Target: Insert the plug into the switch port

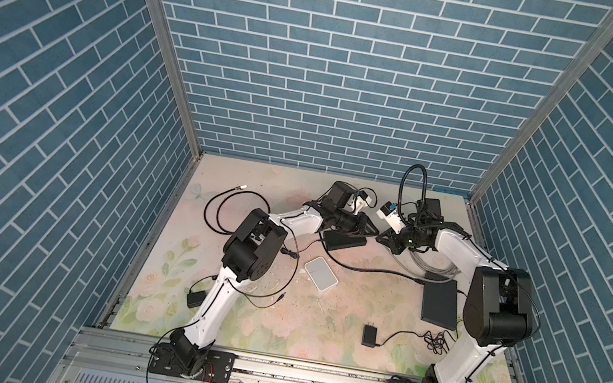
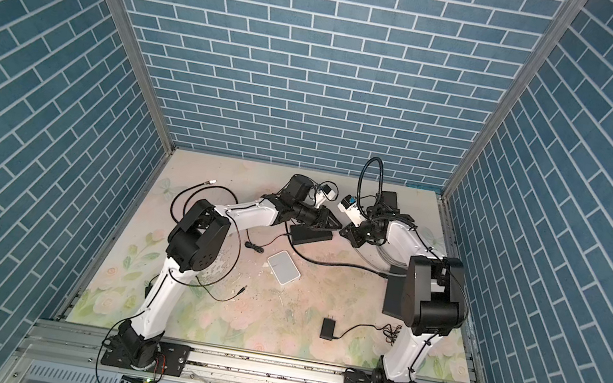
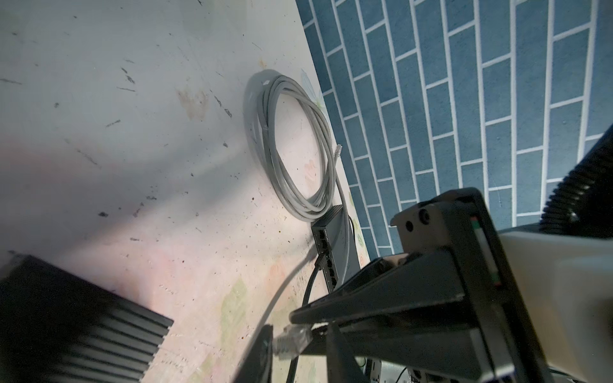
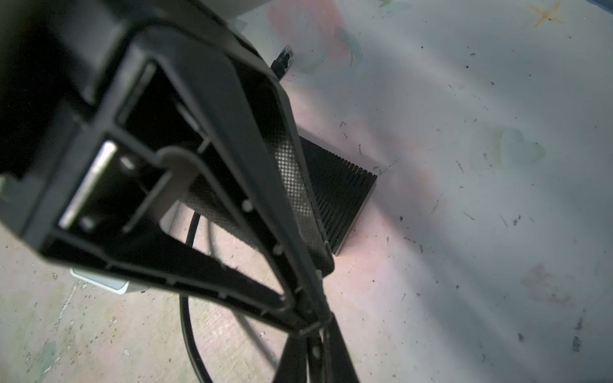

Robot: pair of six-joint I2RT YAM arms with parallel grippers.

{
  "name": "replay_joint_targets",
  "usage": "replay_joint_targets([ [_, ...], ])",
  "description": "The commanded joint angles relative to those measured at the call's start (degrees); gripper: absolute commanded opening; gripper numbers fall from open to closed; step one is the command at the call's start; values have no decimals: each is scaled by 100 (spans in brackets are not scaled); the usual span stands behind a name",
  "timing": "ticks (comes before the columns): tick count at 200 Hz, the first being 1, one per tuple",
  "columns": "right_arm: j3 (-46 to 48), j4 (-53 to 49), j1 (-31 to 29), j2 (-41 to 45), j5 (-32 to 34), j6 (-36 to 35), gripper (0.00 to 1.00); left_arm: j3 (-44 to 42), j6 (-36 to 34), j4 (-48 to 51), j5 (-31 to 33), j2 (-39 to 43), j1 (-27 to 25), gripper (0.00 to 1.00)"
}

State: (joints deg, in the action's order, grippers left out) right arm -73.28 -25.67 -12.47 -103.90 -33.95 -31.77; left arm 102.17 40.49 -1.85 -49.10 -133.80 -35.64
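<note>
A clear plug [image 3: 293, 336] on a grey cable [image 3: 285, 291] hangs above the mat where both grippers meet. My left gripper [image 3: 298, 345] has its two fingers close on either side of the plug, one finger touching it. My right gripper [image 4: 318, 358] is shut, its tips pinching the plug's end. In both top views the left gripper [image 1: 373, 231] and the right gripper [image 1: 380, 239] touch tip to tip. The black switch [image 1: 439, 305] lies at the right, its row of ports [image 3: 326, 252] facing left, one port taken by a black cable [image 3: 308, 288].
The grey cable's coil [image 1: 433, 266] lies behind the switch. A finned black box [image 1: 345, 241] sits just under the grippers. A white box [image 1: 320, 273], a black power adapter [image 1: 370, 334] and loose black cable loops [image 1: 226, 208] lie on the floral mat.
</note>
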Motion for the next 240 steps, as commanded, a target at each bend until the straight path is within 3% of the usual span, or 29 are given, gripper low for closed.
replay_joint_targets([
  [1,156,70,-75,168,168,-48,0,15,-53,62,-75,-41,-66,29],
  [26,186,129,-89,180,217,-36,0,35,-28,53,-81,-41,-72,20],
  [89,270,262,-107,252,364,54,1,-22,-81,44,-133,-28,-84,11],
  [125,309,108,-86,326,338,193,19,-5,-968,224,-250,38,-71,9],
  [155,340,-311,185,470,-608,256,38,-170,-1949,168,-621,123,-45,9],
  [176,306,-580,433,467,-1322,292,45,-581,-2334,-494,-1022,323,0,11],
  [207,145,-1133,684,273,-2211,14,45,-1009,-2261,-1695,-1606,425,134,12],
  [240,-178,-1666,707,-121,-2647,-329,42,-1218,-1902,-2660,-2016,361,230,12],
])
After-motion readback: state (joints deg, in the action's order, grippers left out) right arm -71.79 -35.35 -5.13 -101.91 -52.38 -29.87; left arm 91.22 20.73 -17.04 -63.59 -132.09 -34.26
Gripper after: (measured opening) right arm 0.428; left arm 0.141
